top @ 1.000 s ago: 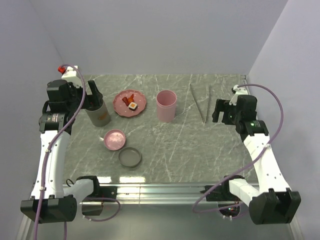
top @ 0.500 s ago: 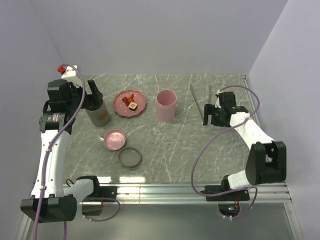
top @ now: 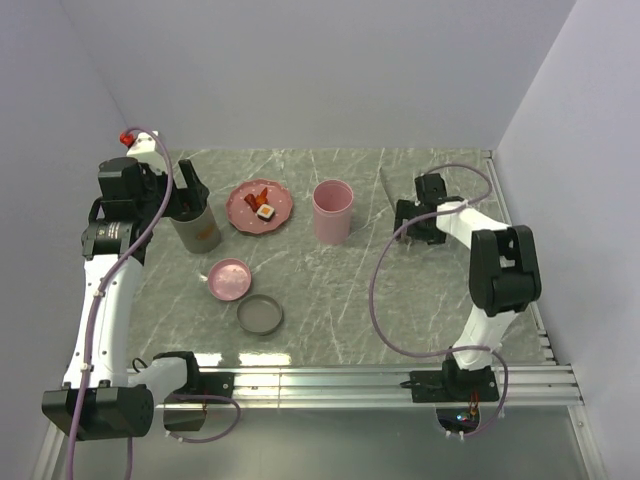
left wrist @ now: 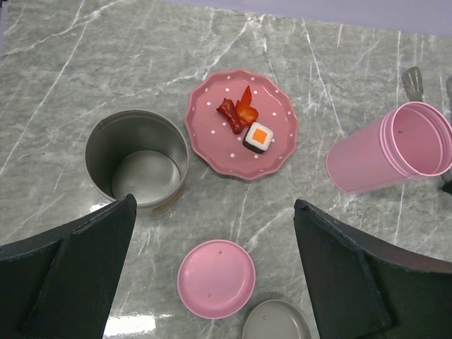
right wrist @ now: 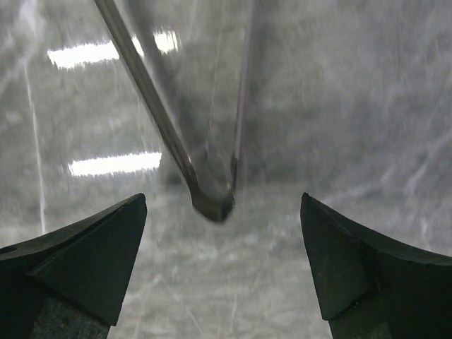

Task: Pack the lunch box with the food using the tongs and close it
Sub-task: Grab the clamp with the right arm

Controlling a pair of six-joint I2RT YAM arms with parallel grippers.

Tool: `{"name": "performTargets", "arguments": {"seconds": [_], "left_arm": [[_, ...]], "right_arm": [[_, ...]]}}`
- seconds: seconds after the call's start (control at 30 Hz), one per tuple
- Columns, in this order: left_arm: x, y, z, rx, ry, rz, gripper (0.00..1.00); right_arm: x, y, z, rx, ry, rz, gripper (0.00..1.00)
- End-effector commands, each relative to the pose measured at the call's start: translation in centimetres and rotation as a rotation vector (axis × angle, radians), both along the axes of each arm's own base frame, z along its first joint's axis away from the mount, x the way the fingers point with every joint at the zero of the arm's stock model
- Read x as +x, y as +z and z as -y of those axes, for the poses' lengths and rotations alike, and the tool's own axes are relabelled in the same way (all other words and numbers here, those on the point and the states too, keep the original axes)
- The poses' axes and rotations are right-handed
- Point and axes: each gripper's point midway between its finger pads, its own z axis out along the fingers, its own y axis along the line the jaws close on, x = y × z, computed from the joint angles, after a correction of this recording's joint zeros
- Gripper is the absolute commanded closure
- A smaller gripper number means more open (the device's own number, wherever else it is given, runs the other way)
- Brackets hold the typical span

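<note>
The tongs point(right wrist: 212, 201) lie flat on the grey marbled table point(top: 350, 300) near its far right corner. The right gripper point(top: 413, 217) hangs directly over them. In the right wrist view the joined end sits midway between the two fingers, and the two slender arms fan out from it, away from the camera. Their long axis therefore runs roughly at right angles to the line between the fingers. The tips point towards the far edge, and one shows just past the gripper in the top view. The right jaws stand wide apart with nothing between the pads yet. Whether they have reached the height of the metal cannot be told from these views.

The left gripper point(left wrist: 215, 203) is also spread wide and holds nothing. It hovers near the left edge over the grey round tin point(left wrist: 138, 166), probably the lunch box, which stands uncovered. The food point(left wrist: 247, 123) rests on the pink dotted plate point(left wrist: 212, 145) just beside the tin.

The right arm is much the nearer to the tongs. My guess is that a straight descent and squeeze near the joined end would take them.
</note>
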Motion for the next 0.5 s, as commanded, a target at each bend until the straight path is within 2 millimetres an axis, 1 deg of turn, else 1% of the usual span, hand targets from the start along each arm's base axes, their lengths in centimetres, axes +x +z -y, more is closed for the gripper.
{"name": "performTargets", "arguments": {"seconds": [0.0, 0.03, 0.07, 0.17, 0.2, 0.23, 0.27, 0.3, 0.33, 0.37, 0.47], "left_arm": [[0.4, 1.1, 0.6, -0.024, -0.025, 0.042, 0.01], [0.4, 1.0, 0.7, -0.024, -0.029, 0.040, 0.00], [0.5, 0.9, 0.6, -0.023, -0.029, 0.038, 0.01], [0.7, 0.7, 0.5, -0.022, -0.025, 0.031, 0.01], [0.7, 0.5, 0.5, -0.023, -0.025, 0.026, 0.01], [0.7, 0.5, 0.6, -0.024, -0.029, 0.025, 0.01], [0.9, 0.4, 0.6, -0.024, -0.028, 0.020, 0.01], [0.9, 0.3, 0.7, -0.024, -0.032, 0.017, 0.01], [1.0, 0.1, 0.7, -0.026, -0.034, 0.008, 0.01], [1.0, 0.0, 0.7, -0.027, -0.036, 0.005, 0.01], [1.2, -0.3, 0.8, -0.028, -0.040, -0.005, 0.01]], "right_arm": [[3.7, 1.1, -0.6, 0.006, -0.012, 0.078, 0.04], [4.2, 1.4, -0.7, 0.006, -0.013, 0.081, 0.04], [4.4, 0.8, -0.9, 0.007, -0.005, 0.064, 0.04], [5.3, 0.7, -1.0, -0.002, 0.006, 0.050, 0.05], [5.1, -0.2, -0.9, -0.012, 0.006, 0.016, 0.07], [5.5, -0.1, -0.9, -0.013, 0.006, 0.017, 0.07], [5.5, -0.7, -0.7, -0.027, 0.008, -0.003, 0.06], [5.6, -0.9, -0.7, -0.030, 0.014, -0.016, 0.06], [5.9, -0.6, -0.7, -0.032, 0.024, -0.024, 0.05], [5.9, -1.2, -0.8, -0.033, 0.028, -0.044, 0.04], [6.4, -1.2, -1.2, -0.022, 0.048, -0.049, 0.01]]}}
